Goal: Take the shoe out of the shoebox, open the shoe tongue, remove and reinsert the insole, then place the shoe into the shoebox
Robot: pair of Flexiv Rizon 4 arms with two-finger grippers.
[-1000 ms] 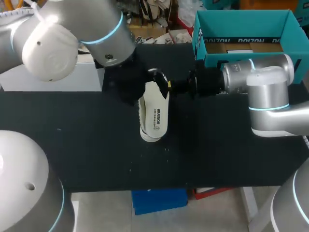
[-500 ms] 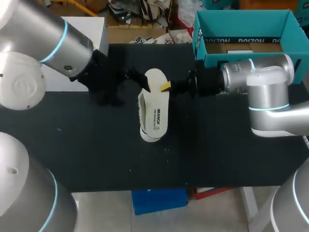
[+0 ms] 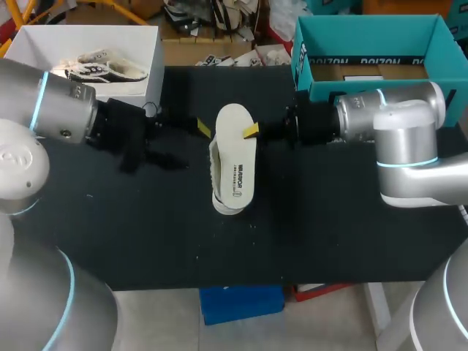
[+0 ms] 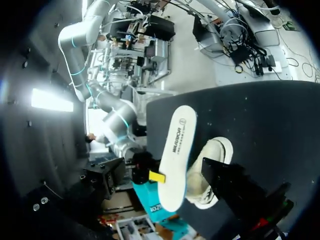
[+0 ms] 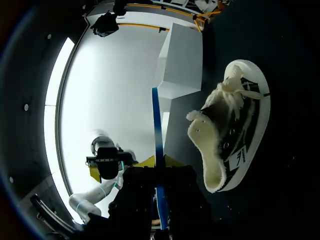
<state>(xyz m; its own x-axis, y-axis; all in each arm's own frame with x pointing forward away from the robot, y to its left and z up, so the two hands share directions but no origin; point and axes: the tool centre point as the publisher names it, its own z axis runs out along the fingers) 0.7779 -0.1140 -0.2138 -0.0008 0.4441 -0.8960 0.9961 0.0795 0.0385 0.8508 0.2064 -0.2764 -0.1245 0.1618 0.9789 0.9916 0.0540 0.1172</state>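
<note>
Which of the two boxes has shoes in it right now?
The white box at the far left, with shoes lying inside; the teal box behind the right pincer shows only a cardboard floor.

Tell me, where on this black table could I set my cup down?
The wide strip of table between the shoe and the front edge is bare. Crowded: the middle, where the left end effector and right end effector flank the insole.
</note>
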